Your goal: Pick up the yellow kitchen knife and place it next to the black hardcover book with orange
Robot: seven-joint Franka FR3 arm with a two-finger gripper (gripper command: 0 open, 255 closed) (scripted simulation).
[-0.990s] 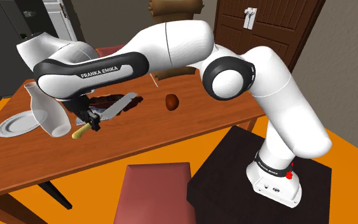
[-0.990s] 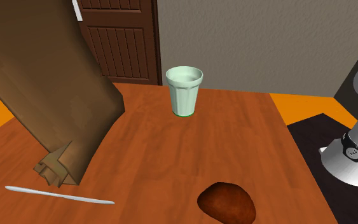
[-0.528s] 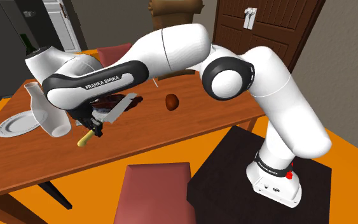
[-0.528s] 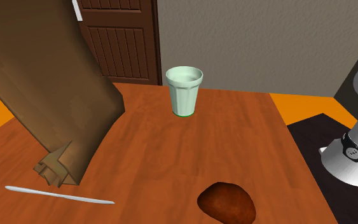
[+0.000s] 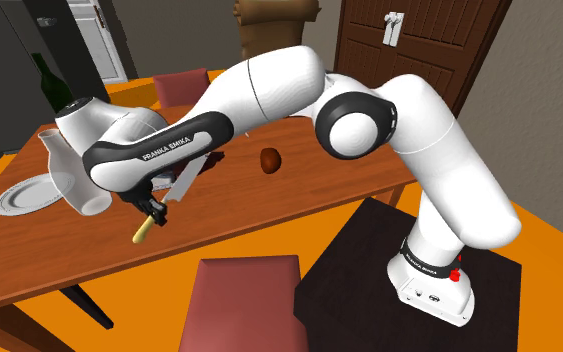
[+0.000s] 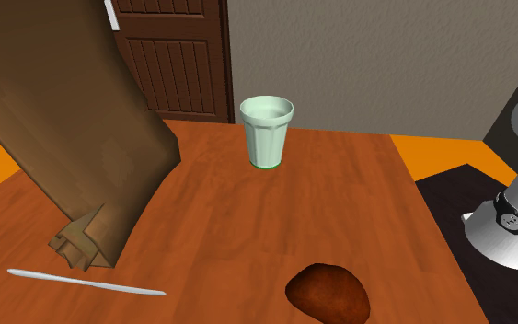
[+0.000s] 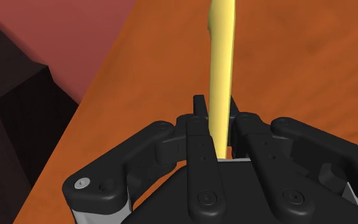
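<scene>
In the shoulder view my gripper (image 5: 155, 208) is shut on the yellow-handled knife (image 5: 143, 229). The knife hangs tilted just above the wooden table (image 5: 299, 205), its grey blade (image 5: 185, 180) running up toward the arm and its handle pointing at the table's front edge. In the wrist view the yellow handle (image 7: 222, 57) runs straight out from between the two black fingers (image 7: 199, 118) of the gripper (image 7: 217, 108), which clasp it. A dark flat thing (image 5: 212, 161), perhaps the book, lies mostly hidden behind the forearm.
A white vase (image 5: 71, 176) and a grey plate (image 5: 21, 194) stand close to the gripper. A brown lump (image 5: 270, 159) lies mid-table and a red chair seat (image 5: 246, 298) sits at the front edge. A paper bag (image 6: 59, 129), pale green cup (image 6: 267, 132) and thin white stick (image 6: 86, 282) are nearby.
The gripper has carried the knife toward the table's front edge and a little to the shoulder view's right, and the handle now tips further downward. The second exterior view is unchanged.
</scene>
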